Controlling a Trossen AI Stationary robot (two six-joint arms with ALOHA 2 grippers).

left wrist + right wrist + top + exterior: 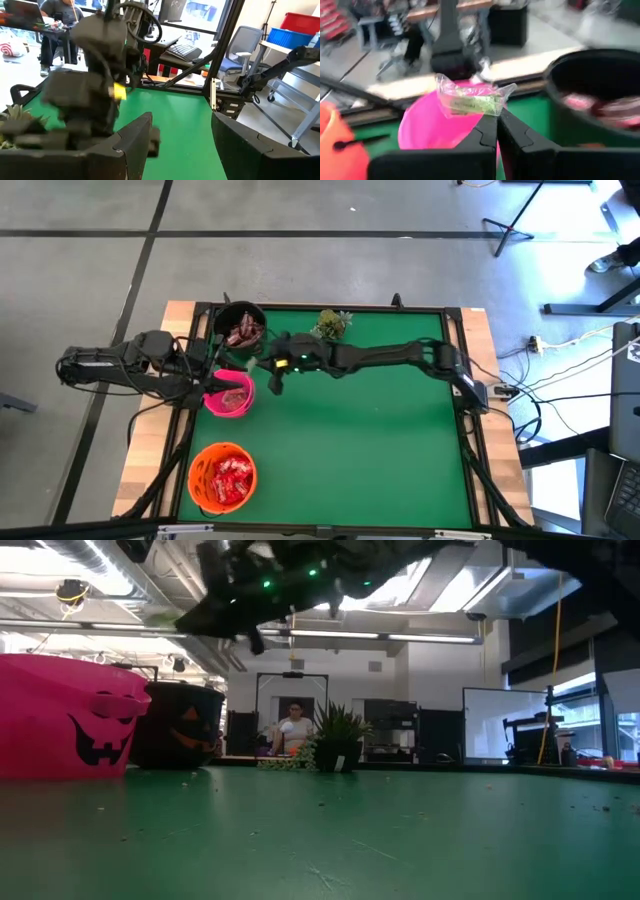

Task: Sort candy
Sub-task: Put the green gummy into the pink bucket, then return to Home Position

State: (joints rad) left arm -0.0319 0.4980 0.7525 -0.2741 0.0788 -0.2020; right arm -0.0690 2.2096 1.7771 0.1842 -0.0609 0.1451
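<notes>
Presently the right gripper (496, 116) is clenched on one candy (472, 100), a clear crinkly wrapper with a pale green sweet inside, pinched at the fingertips and standing up out of them. Step in hand, as I judge it: carrying this piece to its bowl. Just beyond the held piece lies the pink bowl (422, 127), smooth round plastic with a jack-o'-lantern face. Beside it stands the black bowl (590, 75), already holding reddish-brown wrapped bars (243, 333). Farther off, on the other side, is the orange bowl (205, 455), filled with shiny red packets (230, 477).

Next move calls for choosing the right bowl, centring over it and releasing cleanly.

The left gripper (182, 137) waits at the pink bowl's far side, fingers apart, holding nothing.
</notes>
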